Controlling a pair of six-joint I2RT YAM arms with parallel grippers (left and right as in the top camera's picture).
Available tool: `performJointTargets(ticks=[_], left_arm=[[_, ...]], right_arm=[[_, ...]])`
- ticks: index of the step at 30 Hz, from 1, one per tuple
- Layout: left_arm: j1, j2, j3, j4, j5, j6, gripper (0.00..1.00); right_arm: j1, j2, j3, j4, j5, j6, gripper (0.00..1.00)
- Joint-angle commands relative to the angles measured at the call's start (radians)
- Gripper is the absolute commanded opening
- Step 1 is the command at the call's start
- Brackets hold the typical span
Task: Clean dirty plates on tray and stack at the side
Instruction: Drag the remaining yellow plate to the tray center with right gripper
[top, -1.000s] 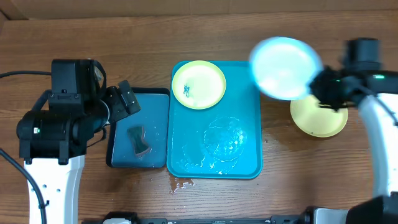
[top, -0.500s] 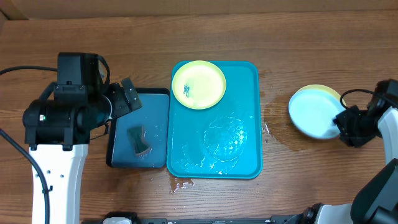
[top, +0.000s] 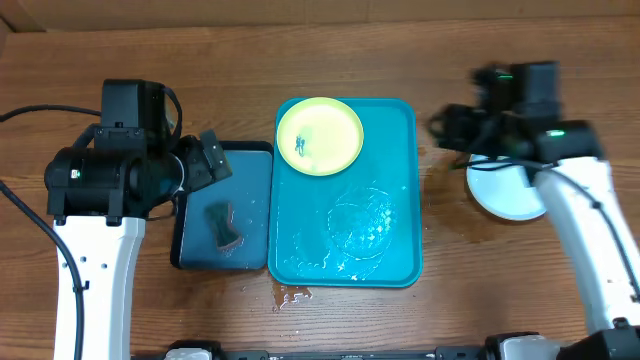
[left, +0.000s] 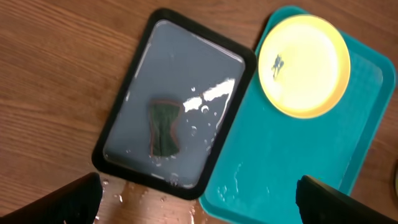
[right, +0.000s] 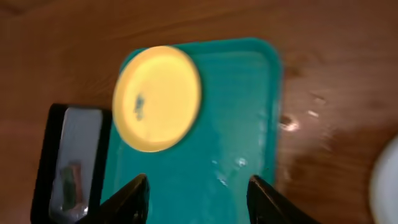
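Observation:
A yellow-green plate (top: 319, 136) with a dark blue smear lies at the far left corner of the teal tray (top: 392, 150). It also shows in both wrist views: plate (left: 303, 65) on tray (left: 292, 162), and plate (right: 157, 98) on tray (right: 239, 124). A light-blue plate (top: 505, 190) rests on a yellow plate right of the tray, partly under my right arm. My right gripper (top: 448, 128) hovers between that plate and the tray, open and empty (right: 199, 202). My left gripper (top: 208, 158) hangs wide open (left: 199, 205) over the black-rimmed tray.
A small black-rimmed tray (top: 250, 165) left of the teal tray holds a dark sponge (top: 224, 224) in water. Water drops lie on the teal tray and a puddle (top: 292, 295) sits on the wood at its near left corner.
My right gripper set the light-blue plate down on the yellow plate at the right, opened, and swung back toward the tray. The left arm shifted slightly right.

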Motion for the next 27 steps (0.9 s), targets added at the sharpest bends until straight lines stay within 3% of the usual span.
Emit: performJointTargets(ticks=[1,7,13,14,15,17,18,19,27], left_arm=[[0.005,0.006,0.014,-0.023,0.048,0.019,1.00],[0.005,0.006,0.014,-0.066,0.045,0.050,1.00],[0.005,0.006,0.014,-0.101,0.044,0.087,1.00],[0.005,0.006,0.014,-0.103,0.044,0.087,1.00],[0.005,0.006,0.014,-0.103,0.044,0.091,1.00],[0.005,0.006,0.014,-0.103,0.044,0.095,1.00],[0.005,0.006,0.014,-0.103,0.044,0.095,1.00],[0.005,0.006,0.014,-0.102,0.044,0.095,1.00],[0.005,0.006,0.014,-0.092,0.044,0.097,1.00]], right_arm=[[0.150,0.080,0.007,0.068,0.176,-0.023,0.53],[0.298,0.328,0.007,0.288,0.466,-0.038,0.66],[0.297,0.517,0.007,0.457,0.471,-0.113,0.67],[0.295,0.548,0.007,0.471,0.446,-0.112,0.63],[0.296,0.552,0.007,0.470,0.438,-0.112,0.53],[0.296,0.552,0.007,0.455,0.431,-0.108,0.20],[0.296,0.544,0.008,0.442,0.431,-0.108,0.09],[0.296,0.535,0.009,0.423,0.431,-0.108,0.04],[0.296,0.281,0.010,0.156,0.431,-0.047,0.04]])
